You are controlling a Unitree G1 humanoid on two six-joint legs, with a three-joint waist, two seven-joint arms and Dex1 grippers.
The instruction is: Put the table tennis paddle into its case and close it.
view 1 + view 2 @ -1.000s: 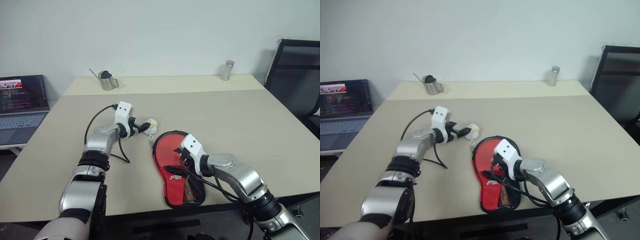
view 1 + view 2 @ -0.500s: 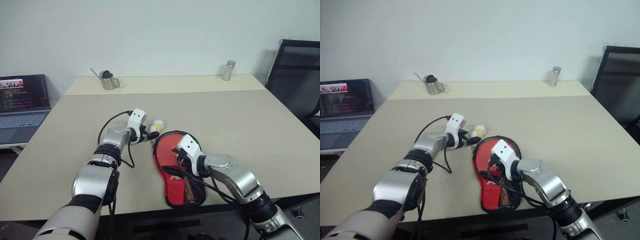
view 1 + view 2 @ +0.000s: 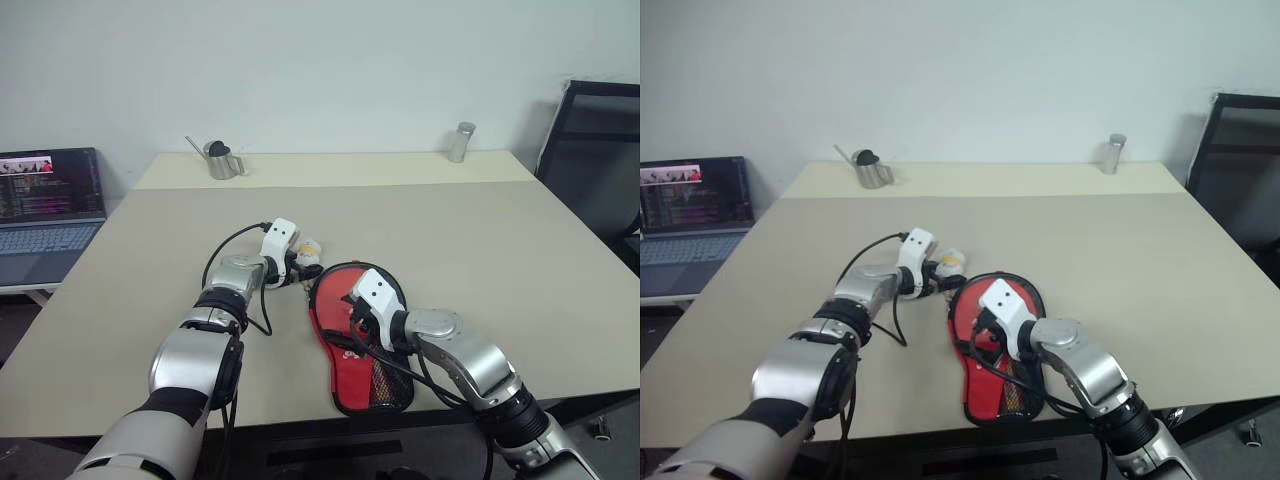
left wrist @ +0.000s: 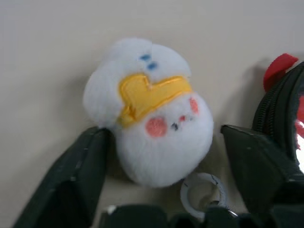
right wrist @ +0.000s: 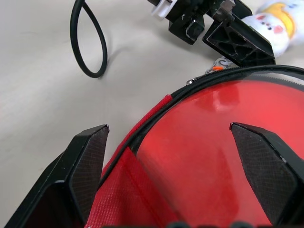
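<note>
Smooth beige table, soft paddle-shaped red case, fuzzy round plush

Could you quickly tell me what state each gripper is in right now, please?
Left gripper: jaws apart on either side of the white plush charm, one finger touching it, not clamped.
Right gripper: jaws wide open over the case, holding nothing.

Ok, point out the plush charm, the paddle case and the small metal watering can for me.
plush charm point(image 4: 154, 118), left wrist view, its white face.
paddle case point(image 3: 336, 318), left eye view, red round part.
metal watering can point(image 3: 218, 162), left eye view, its body.
</note>
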